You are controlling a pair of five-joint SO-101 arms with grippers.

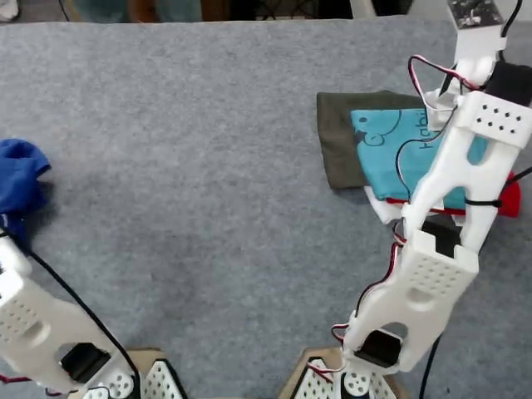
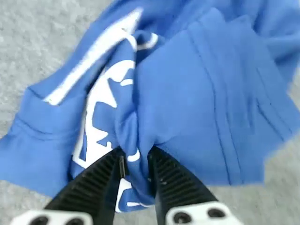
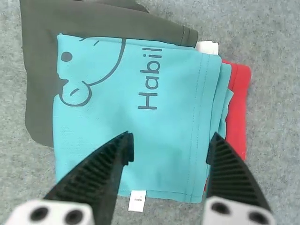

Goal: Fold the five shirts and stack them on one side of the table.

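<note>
**At the table's left edge: fifth shirt, unfolded, in grasp**

1. Blue shirt (image 1: 21, 179). A crumpled heap at the left edge of the table (image 1: 208, 125), well apart from the stack. The left gripper (image 2: 136, 157) has its jaws clenched on a bunched fold beside the white print.
2. Stack, right side of the table. The teal shirt (image 3: 136, 117) lies on top, over an olive shirt (image 3: 93, 23). A red shirt (image 3: 236, 108) and the edge of a white shirt (image 3: 206, 47) peep out beneath. The right gripper (image 3: 171, 140) hovers above the teal shirt, jaws spread wide, holding nothing.
3. Handling note (judgement). The pinch holds a wad of mid-cloth, not a hem. Best to draw the shirt to the open middle, let go and retake it at a shoulder or hem corner, so that it spreads flat before any fold. The free right gripper could hold the opposite corner.
4. Views. The left wrist view supplies the grip and the creases. The high view supplies the shirt's place relative to the stack. The right wrist view supplies the order of the layers.
</note>
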